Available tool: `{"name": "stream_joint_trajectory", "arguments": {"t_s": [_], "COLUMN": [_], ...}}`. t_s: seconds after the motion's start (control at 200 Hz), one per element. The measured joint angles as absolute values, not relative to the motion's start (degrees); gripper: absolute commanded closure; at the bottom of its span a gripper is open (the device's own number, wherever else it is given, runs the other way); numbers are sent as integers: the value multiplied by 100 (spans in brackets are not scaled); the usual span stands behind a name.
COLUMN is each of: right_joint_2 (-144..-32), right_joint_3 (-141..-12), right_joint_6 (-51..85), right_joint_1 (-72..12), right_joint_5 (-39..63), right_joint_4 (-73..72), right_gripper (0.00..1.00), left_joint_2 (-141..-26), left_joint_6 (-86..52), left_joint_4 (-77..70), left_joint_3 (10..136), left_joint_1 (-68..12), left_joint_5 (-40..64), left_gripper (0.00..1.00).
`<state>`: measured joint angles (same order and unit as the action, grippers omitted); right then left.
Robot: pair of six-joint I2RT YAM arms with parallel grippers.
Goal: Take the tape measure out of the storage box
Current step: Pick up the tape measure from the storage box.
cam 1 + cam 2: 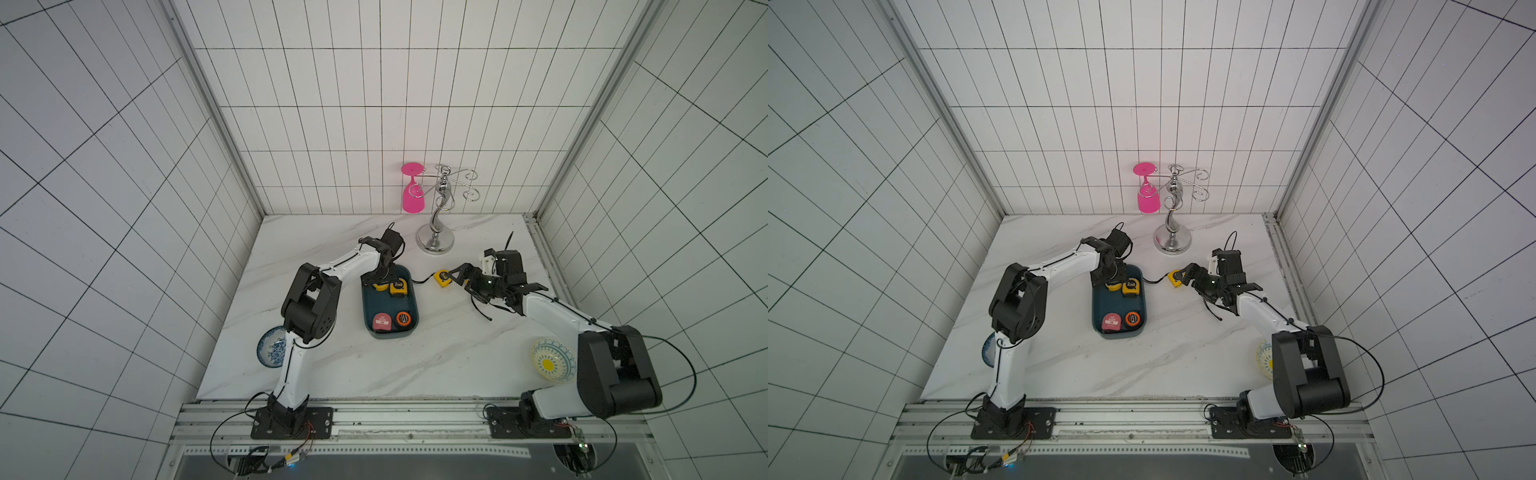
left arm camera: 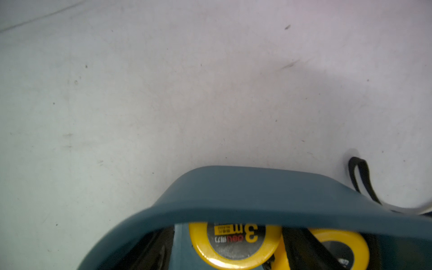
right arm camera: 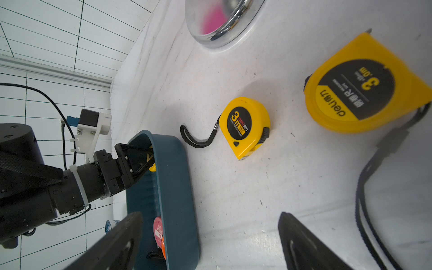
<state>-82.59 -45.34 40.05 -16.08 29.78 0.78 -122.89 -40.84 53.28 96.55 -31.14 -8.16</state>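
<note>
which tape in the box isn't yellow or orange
The pink tape measure, in the storage box beside the orange-ringed one; the other two are yellow.

Two arms, same build. Left arm (image 1: pixel 289 370) and right arm (image 1: pixel 552 316): white tube links between bulky black joint housings (image 1: pixel 309 307), with small holes on the housing sides. Thin black cables (image 3: pixel 54 105) run along the links and loop loose near the bases. Bases (image 1: pixel 291 422): black plates with screws showing and red wires (image 1: pixel 309 428) at each.

Left wrist, in the right wrist view: black cylinder, white zip tie (image 3: pixel 79 184), white printed bracket (image 3: pixel 93 133) carrying a small black cube and a blue plug (image 3: pixel 71 120).

On the right gripper (image 3: pixel 210 216): flat matte black fingers (image 3: pixel 301 243) with outlined cut-outs.
</note>
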Motion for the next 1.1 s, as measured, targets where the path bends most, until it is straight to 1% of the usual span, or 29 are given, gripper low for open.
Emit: {"name": "stream_joint_trajectory", "arguments": {"t_s": [0.175,0.28,0.34,0.42,0.505,0.54,0.57,0.81,1.099], "right_joint_2": [-8263,-8272,-8281,-8283,-8287,-8287,-8287,-8285,-8193], "right_joint_3": [-4578,-4611,-4644,-4659,-4659,-4659,-4659,-4659,-4657], "right_joint_6": [4005,4005,4003,4001,3999,3988,3981,3938,3800], "right_joint_1": [-1608,-1608,-1608,-1608,-1608,-1608,-1608,-1608,-1715], "right_joint_5": [3000,3020,3024,3039,3044,3044,3044,3039,3059], "right_joint_4": [93,106,115,115,117,117,119,126,121], "right_gripper": [5,6,6,5,6,6,6,6,5], "left_joint_2": [-12370,-12418,-12446,-12446,-12446,-12446,-12446,-12164,-10925], "left_joint_6": [-4088,-4095,-4082,-4110,-4110,-4115,-4119,-4248,-4582], "left_joint_4": [5319,5284,5275,5249,5245,5245,5245,5238,5336], "left_joint_3": [9653,9653,9655,9664,9664,9664,9664,9369,9028], "left_joint_1": [-3100,-3096,-3083,-3083,-3074,-3070,-3068,-3074,-3291], "left_joint_5": [-840,-836,-814,-788,-757,-746,-731,-639,-639], "left_gripper": [27,37,47,63,87,95,100,100,100]}}
